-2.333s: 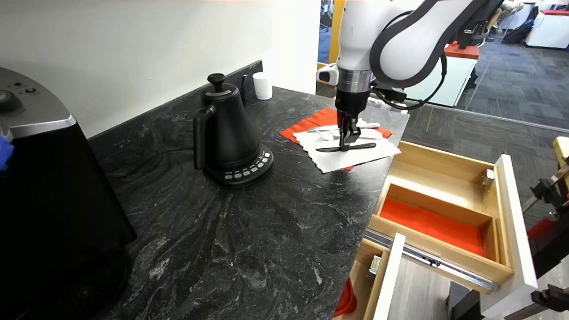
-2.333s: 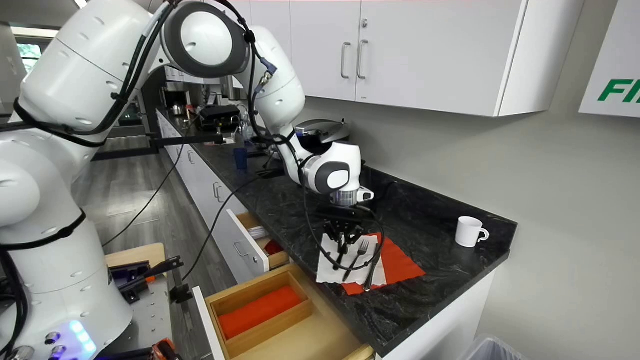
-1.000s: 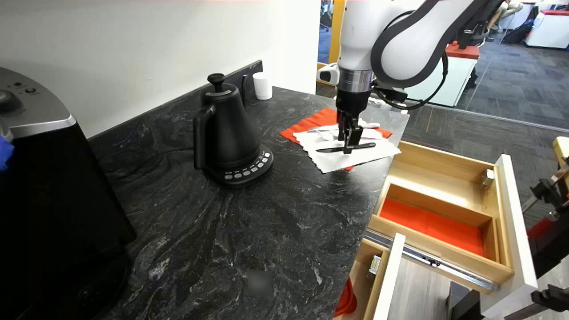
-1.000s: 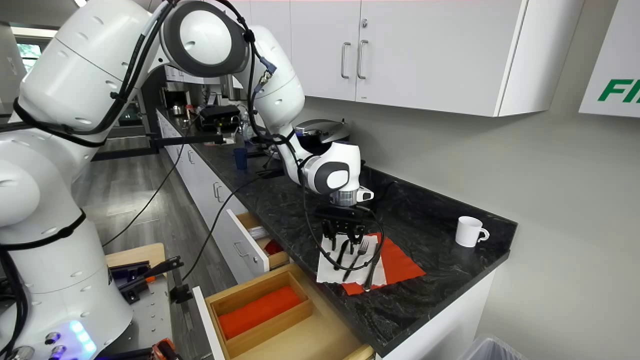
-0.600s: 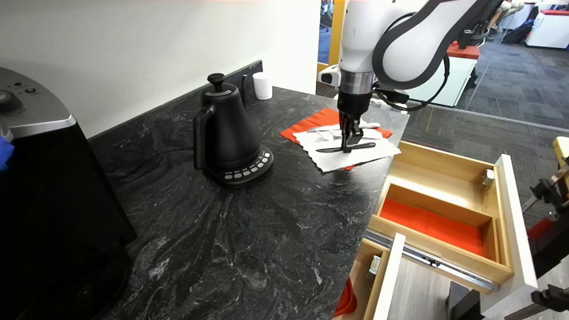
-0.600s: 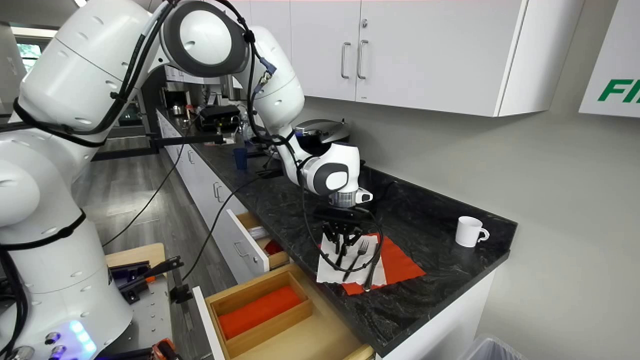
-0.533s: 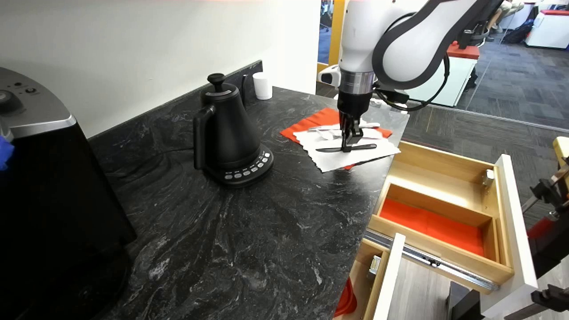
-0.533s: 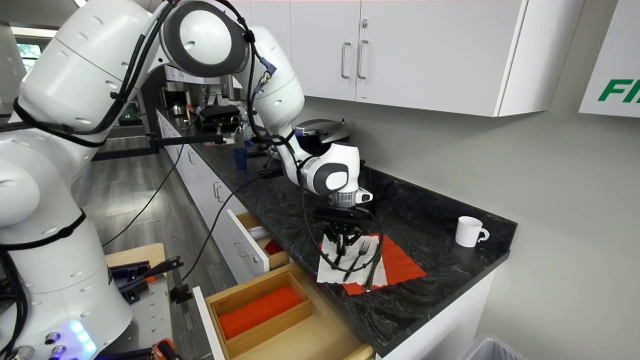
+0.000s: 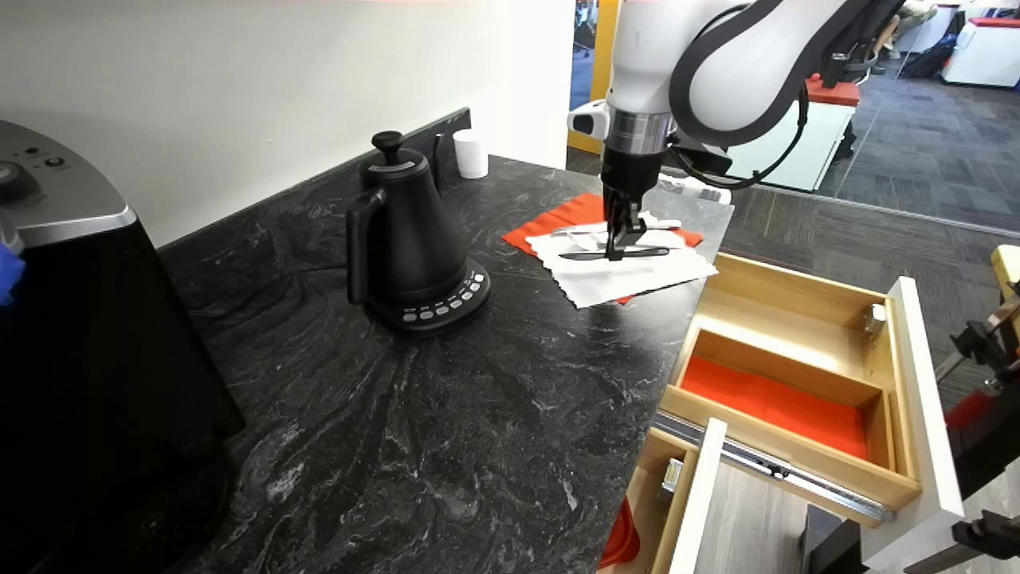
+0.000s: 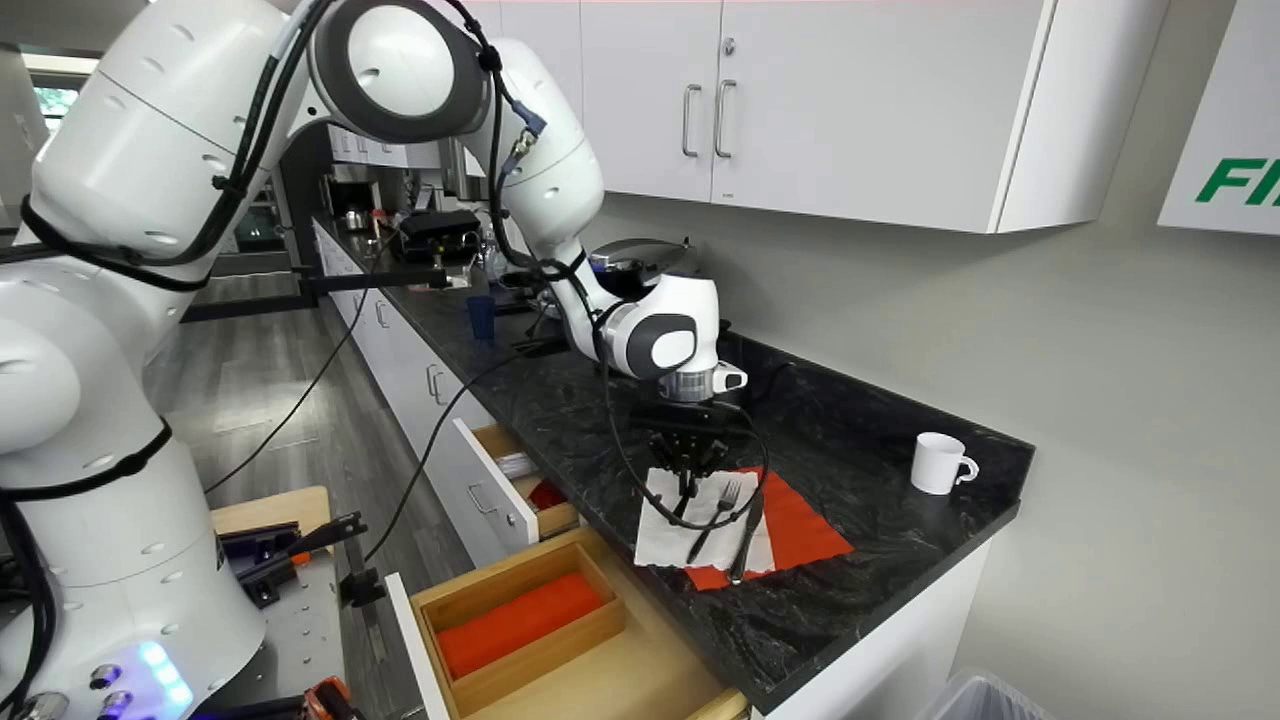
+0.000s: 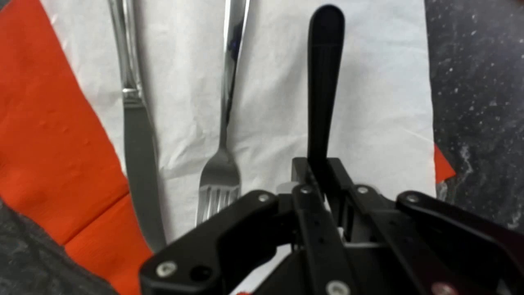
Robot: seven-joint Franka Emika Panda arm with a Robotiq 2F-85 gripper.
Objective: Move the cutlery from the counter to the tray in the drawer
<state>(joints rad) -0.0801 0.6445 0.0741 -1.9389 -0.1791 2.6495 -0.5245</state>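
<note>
Cutlery [image 11: 221,170], three slender pieces in a row, reaches from well left of the flat black fingers [image 11: 300,170] to the gap between them. Farthest left of them in the wrist view spreads a red-orange paper napkin [image 11: 53,123]. Next, a silver metal table knife [image 11: 140,159] lies where that napkin meets the crinkled white paper napkin [image 11: 266,102] on top of it. Nearer the fingers, on their left, a silver metal fork [image 11: 221,164] rests on the white napkin, tines toward the bottom of the view. Then comes a black knife [image 11: 325,82] with a rounded handle end, clamped between the fingertips of the black two-fingered gripper [image 11: 318,168], one pad against each side; whether it touches the napkin below I cannot tell. Right of the fingers shows the dark grey-black stone-look counter [image 11: 479,102] that bears the napkins. In an exterior view, a black tapered kettle [image 9: 410,231] stands well left of the fingers; a white mug [image 9: 471,154] is up and left of them. Lower and to the right of the fingers, the white-fronted pale-wood drawer [image 9: 926,399] stands pulled out, the shallow light-wood tray [image 9: 785,371] with its red-orange floor inside it
</note>
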